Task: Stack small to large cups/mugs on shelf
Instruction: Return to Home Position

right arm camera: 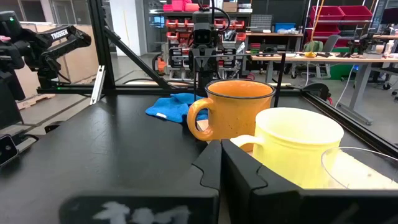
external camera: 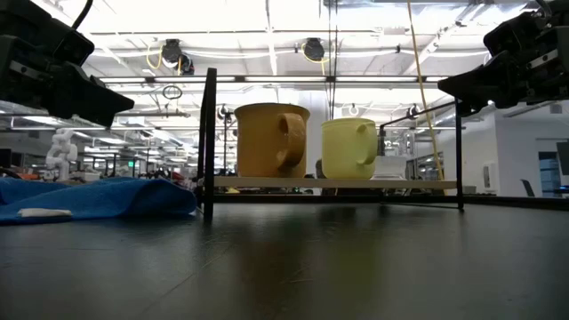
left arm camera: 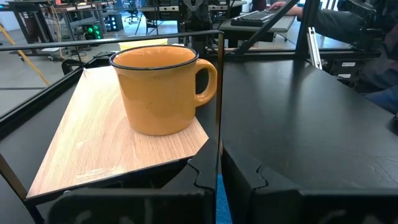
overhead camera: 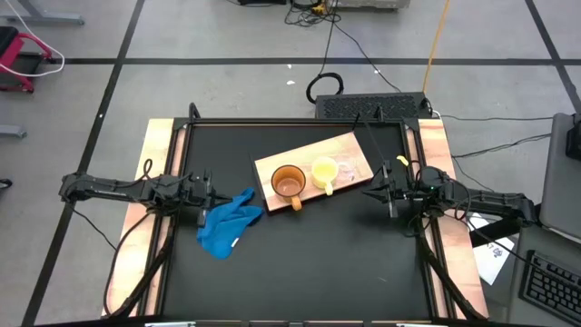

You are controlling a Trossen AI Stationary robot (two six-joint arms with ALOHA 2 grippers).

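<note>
The light-wood shelf board (overhead camera: pixel 313 168) stands askew, raised above the black tabletop on a thin black frame with legs. Three vessels stand upright on it in a row. The orange-brown mug (overhead camera: pixel 289 183) (left arm camera: pixel 163 90) is nearest my left arm. The yellow mug (overhead camera: pixel 325 173) (right arm camera: pixel 298 146) is in the middle. The small clear cup (overhead camera: pixel 348 169) (right arm camera: pixel 360 168) is nearest my right arm. My left gripper (overhead camera: pixel 207 195) (left arm camera: pixel 217 174) hovers shut at the table's left, pointing at the orange mug. My right gripper (overhead camera: pixel 377 189) (right arm camera: pixel 221 168) hovers shut at the right, pointing at the yellow mug. Neither gripper holds anything.
A crumpled blue cloth (overhead camera: pixel 229 222) (external camera: pixel 98 197) lies on the tabletop just below and in front of my left gripper, near the board's left end. A thin black frame (external camera: pixel 210 142) rises around the table. Bare tabletop (overhead camera: pixel 318 263) stretches along the near side.
</note>
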